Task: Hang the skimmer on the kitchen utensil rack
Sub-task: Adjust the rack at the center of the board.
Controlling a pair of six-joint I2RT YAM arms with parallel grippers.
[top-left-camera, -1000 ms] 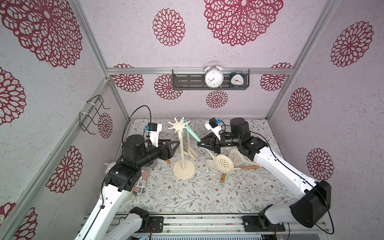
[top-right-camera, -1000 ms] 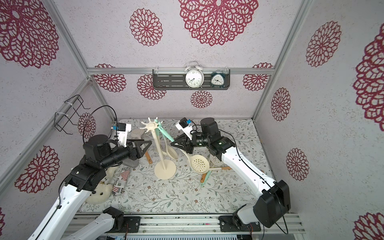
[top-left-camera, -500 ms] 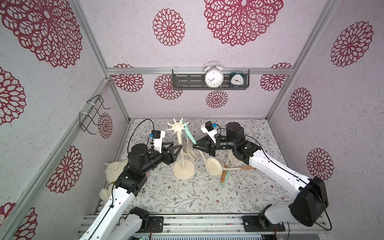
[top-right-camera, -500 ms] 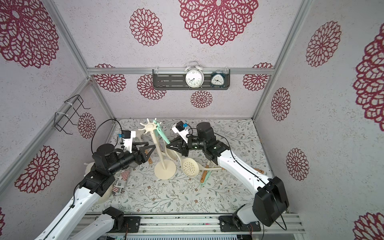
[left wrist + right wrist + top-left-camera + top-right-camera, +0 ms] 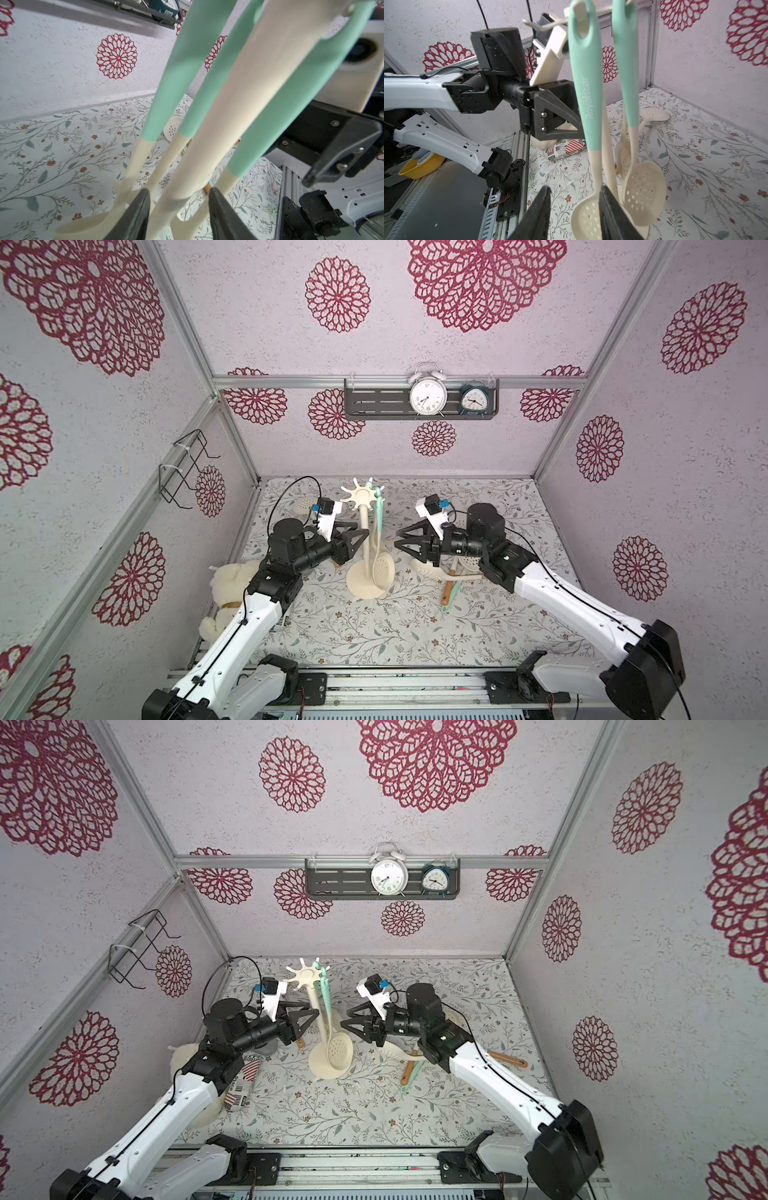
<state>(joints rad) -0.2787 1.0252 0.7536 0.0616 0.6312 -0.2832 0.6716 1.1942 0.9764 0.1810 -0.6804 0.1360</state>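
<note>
The cream kitchen utensil rack (image 5: 362, 531) (image 5: 317, 1013) stands mid-table. The skimmer (image 5: 384, 568) (image 5: 338, 1050) hangs by its teal handle (image 5: 586, 93) from a crown hook, its perforated head (image 5: 586, 216) low beside the pole. Two more teal-handled utensils hang beside it in the wrist views. My left gripper (image 5: 361, 533) (image 5: 178, 191) is open, its fingers straddling the rack's pole (image 5: 218, 135) with a gap showing on one side. My right gripper (image 5: 397, 540) (image 5: 575, 188) is open just right of the skimmer, holding nothing.
Loose utensils (image 5: 446, 585) lie on the floral mat under the right arm, and a slotted one (image 5: 303, 504) at the back left. A plush toy (image 5: 230, 585) and a striped packet (image 5: 243, 1081) lie by the left arm. A black wire rack (image 5: 183, 472) hangs on the left wall.
The right gripper carried the skimmer to the rack, opened and drew back to the right; the skimmer now hangs free. The left gripper advanced around the pole and narrowed.
</note>
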